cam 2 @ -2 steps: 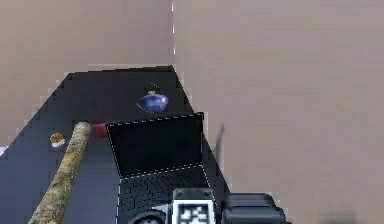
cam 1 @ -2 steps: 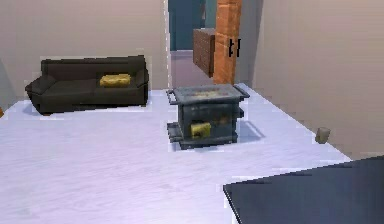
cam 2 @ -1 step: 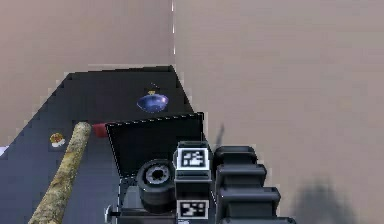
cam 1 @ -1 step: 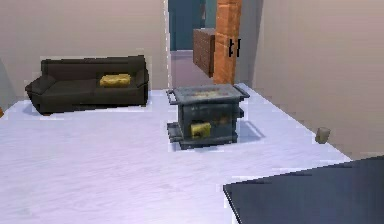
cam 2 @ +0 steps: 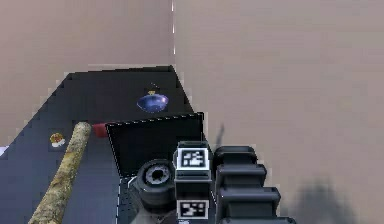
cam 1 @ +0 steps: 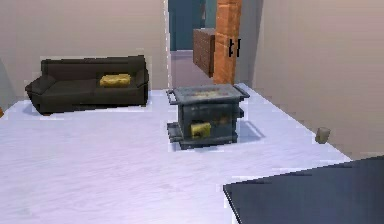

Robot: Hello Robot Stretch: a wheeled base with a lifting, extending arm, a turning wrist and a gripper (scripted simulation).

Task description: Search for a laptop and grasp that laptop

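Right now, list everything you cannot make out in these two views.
- Hand, arm side view: its far end merges with the dark laptop and table; whether it holds anything cannot be told.
- Laptop's lower part: covered by the hand and arm.
- Small blobs, table's left: too small to name.
- Dark tabletop, forward view: cut off by the bottom edge.
- Floor thing: too small.

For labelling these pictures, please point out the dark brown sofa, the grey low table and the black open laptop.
Dark brown sofa (cam 1: 72, 88): forward view, seat cushions.
Grey low table (cam 1: 210, 101): forward view, tabletop's front rim.
Black open laptop (cam 2: 152, 145): arm side view, upright dark panel.
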